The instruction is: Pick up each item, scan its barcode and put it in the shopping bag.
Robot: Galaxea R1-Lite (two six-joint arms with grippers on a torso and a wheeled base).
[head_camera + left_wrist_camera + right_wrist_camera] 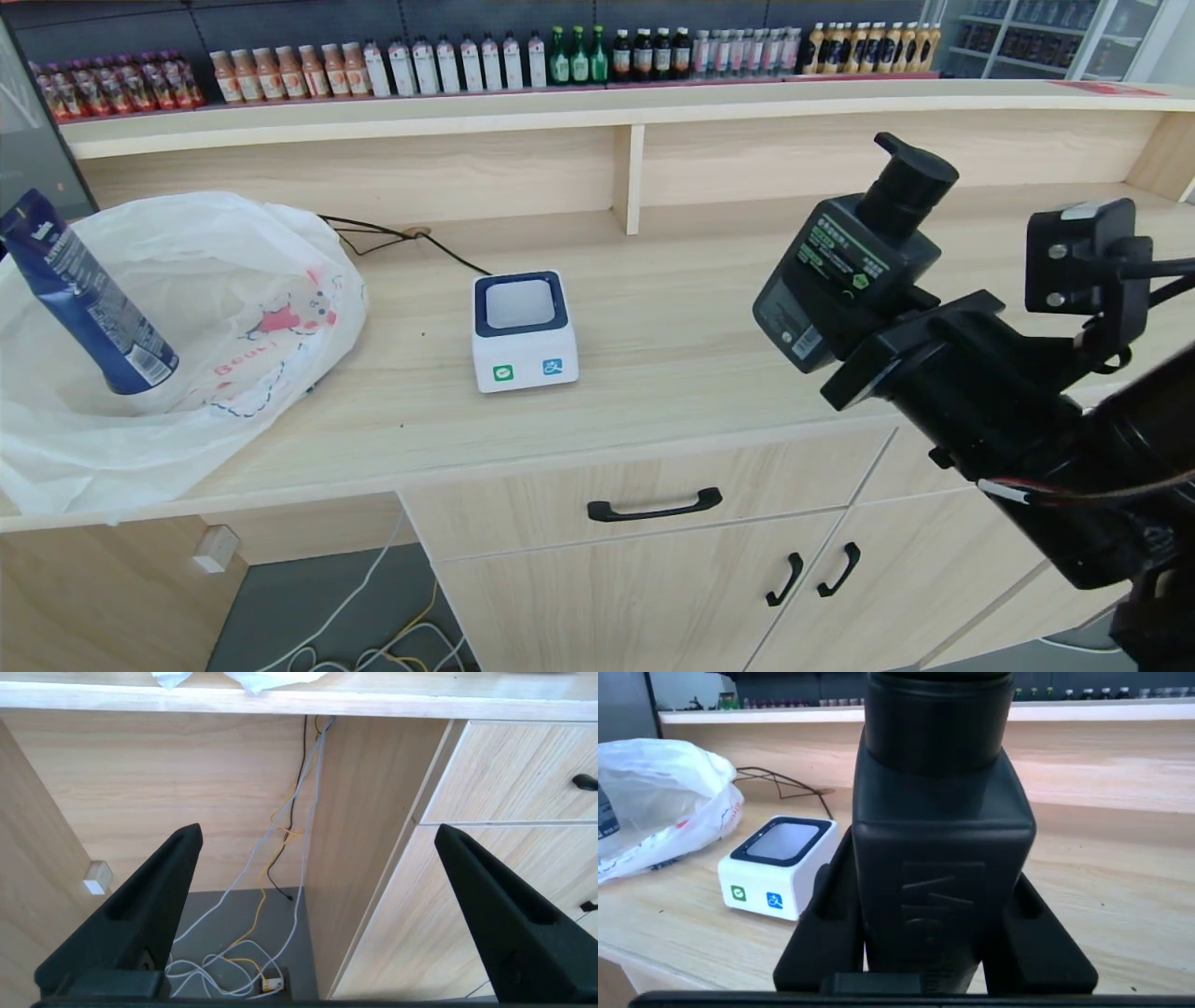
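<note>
right claw (926, 929) clamps the black pump bottle (845, 271) above the surface (672, 373), right of the scanner (523, 329); left claw (318, 833) gapes wide.

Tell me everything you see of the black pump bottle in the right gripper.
The black square-bodied plastic pump bottle has a round black pump head with a short spout. One face carries a label with green and white print and a barcode near the base. It is tilted, pump head uppermost, label toward the head camera. The right gripper clamps its body from both sides; nothing else touches it. It is held above the light wooden counter, to the right of the white box-shaped scanner.
</note>
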